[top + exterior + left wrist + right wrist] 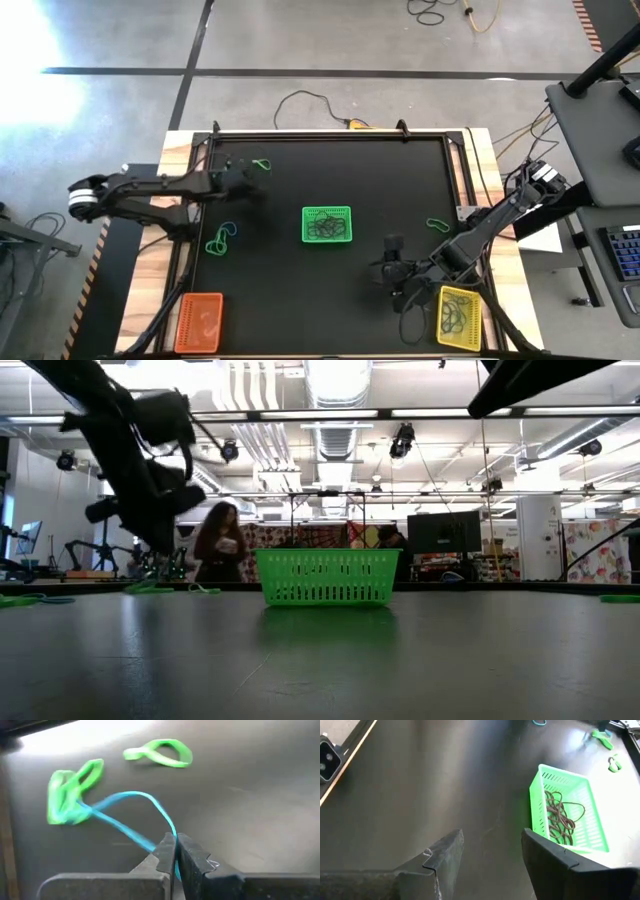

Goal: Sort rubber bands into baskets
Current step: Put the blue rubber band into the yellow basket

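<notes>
My left gripper (pixel 243 180) is at the table's far left, shut on a blue rubber band (pixel 131 815). The band's far end is tangled with a green band (pixel 70 794) lying on the table. Another green band (pixel 160 752) lies beyond it and also shows in the high view (pixel 262 164). More green and blue bands (pixel 222 240) lie nearer the front. The green basket (pixel 327 225) stands mid-table, the orange basket (pixel 200 320) front left, the yellow basket (pixel 460 316) front right. My right gripper (pixel 492 845) is open and empty, near the yellow basket. My left gripper pinches one end of the blue band's loop (pixel 172 837) between its two fingertips (pixel 165 852). The band runs from the fingers slanting down to the green band on the table and looks drawn out long. Its far end rests on the table.
The green basket (pixel 567 810) holds dark bands, and so does the yellow one. A single green band (pixel 437 224) lies toward the right edge. A raised black frame (pixel 330 134) borders the mat. People stand in the room beyond the table (pixel 220 540).
</notes>
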Motion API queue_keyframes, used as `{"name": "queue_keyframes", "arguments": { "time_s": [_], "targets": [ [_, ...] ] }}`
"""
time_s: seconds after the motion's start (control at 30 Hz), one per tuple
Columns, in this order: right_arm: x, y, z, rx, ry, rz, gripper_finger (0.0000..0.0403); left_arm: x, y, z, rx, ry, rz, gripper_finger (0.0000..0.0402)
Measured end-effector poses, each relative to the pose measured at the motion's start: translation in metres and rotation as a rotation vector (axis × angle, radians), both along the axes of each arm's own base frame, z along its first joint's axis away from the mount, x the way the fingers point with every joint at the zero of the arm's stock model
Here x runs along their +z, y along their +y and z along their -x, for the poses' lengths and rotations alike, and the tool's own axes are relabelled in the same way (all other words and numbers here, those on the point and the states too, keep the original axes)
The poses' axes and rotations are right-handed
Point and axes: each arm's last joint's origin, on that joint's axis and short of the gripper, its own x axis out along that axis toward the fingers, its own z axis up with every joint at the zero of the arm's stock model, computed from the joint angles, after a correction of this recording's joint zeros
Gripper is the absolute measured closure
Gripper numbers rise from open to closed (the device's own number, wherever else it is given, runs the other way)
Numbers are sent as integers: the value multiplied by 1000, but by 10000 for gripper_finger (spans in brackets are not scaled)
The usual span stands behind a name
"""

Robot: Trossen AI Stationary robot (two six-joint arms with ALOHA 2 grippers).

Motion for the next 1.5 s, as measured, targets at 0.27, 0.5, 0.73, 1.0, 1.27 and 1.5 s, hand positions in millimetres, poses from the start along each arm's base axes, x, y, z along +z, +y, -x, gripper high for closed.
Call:
{"name": "queue_keyframes", "arguments": {
  "time_s": [0.27, 0.5, 0.73, 1.0, 1.27, 1.5],
  "targets": [
    [0, 0, 0, -11, -5, -18, 207, 12, -74, -12, -464, -112, 76, 402],
    [0, 0, 0, -25, -6, -36, 207, 22, -137, -18, -772, -322, 172, 402],
    [0, 0, -1, -37, -9, -50, 206, 29, -180, -35, -968, -575, 169, 401],
    [-17, 5, -8, 36, 38, 71, 206, 25, -205, -84, -1054, -525, 27, 401],
    [-37, 23, -33, 30, -89, 26, 210, 40, -242, -158, -1221, -379, -148, 401],
    [-42, 35, -45, 104, -162, -35, 230, 48, -257, -194, -1258, -227, -191, 401]
  ]
}}
